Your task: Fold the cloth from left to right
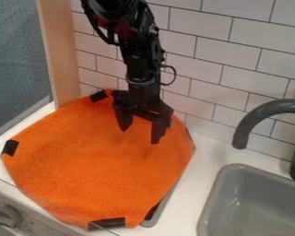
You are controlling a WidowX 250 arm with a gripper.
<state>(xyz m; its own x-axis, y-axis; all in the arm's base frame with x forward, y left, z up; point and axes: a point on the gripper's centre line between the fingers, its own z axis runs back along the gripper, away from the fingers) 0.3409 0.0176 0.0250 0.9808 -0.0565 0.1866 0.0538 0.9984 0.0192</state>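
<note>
Appliance knob: a round grey knob (9, 215) on the pale front panel at the view's lower left, below the bench edge.
Cloth: an orange, fuzzy cloth (101, 170) with black patches at its corners, spread out unfolded on the white bench (200, 177), left of the sink; its near edge reaches the bench's front.
Grey edge: a smooth grey rim (155, 220) peeks out from beneath the cloth's near right side.
Sink: a grey, round-cornered basin (213, 203) set into the bench at the right.
Pincer: the black two-finger pincer (139, 136) hangs over the cloth's far part, released, its fingers apart with orange showing between them; whether the tips touch the fabric cannot be told.
Tap: a dark, curved spout (261, 113) arching over the sink's far side.
Wall: glossy white tiles (205, 69) with dark joints, beside a pale wooden upright (59, 55).
</note>
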